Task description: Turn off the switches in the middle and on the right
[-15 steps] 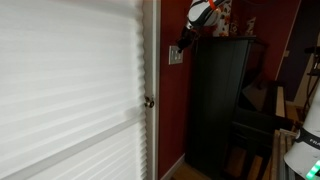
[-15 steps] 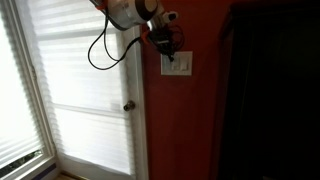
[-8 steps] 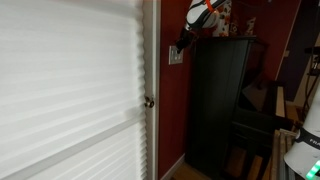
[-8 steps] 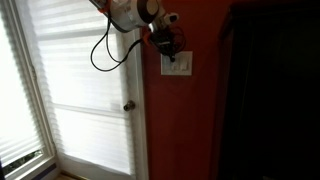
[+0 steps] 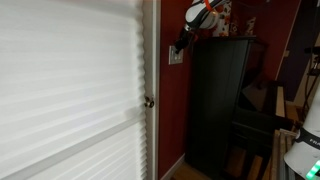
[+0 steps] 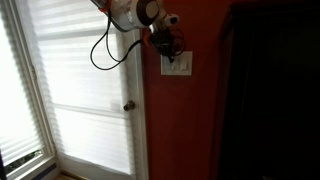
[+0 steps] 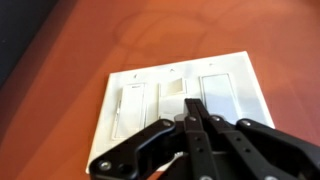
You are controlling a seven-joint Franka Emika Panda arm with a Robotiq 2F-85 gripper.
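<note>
Wrist view, nearest first: gripper [image 7: 192, 108] clenched, tips pressed together, nothing held. Enters from the bottom edge, dark linkage fanning out below the tips. Tip drawn over the lower part of the middle switch [image 7: 172, 91], toward the gap with the right switch [image 7: 213, 88]. Touching or just short: cannot tell from this angle. Left switch [image 7: 132, 104] clear of the tip. All three switches side by side in one off-white wall plate [image 7: 240, 125], seen at a slant. On/off position of each: not readable. Plate mounted flat on the red wall [image 7: 90, 40].

In an exterior view: gripper [image 6: 167, 44] high against the wall, at the top edge of the wall plate [image 6: 176, 66], pointing down at it. White arm [image 6: 135, 12] behind it, black cable [image 6: 103, 50] hanging in a loop in front of the door [image 6: 90, 90]. Round doorknob [image 6: 129, 106] lower down, on the door edge just beside the red wall.

In an exterior view from the opposite angle: gripper [image 5: 183, 42] at the upper corner of the wall plate [image 5: 175, 57]. Doorknob [image 5: 149, 101] well below. Pale blind [image 5: 70, 80] covering the door. Tall dark piano [image 5: 220, 100] just beside the plate, farther back.
</note>
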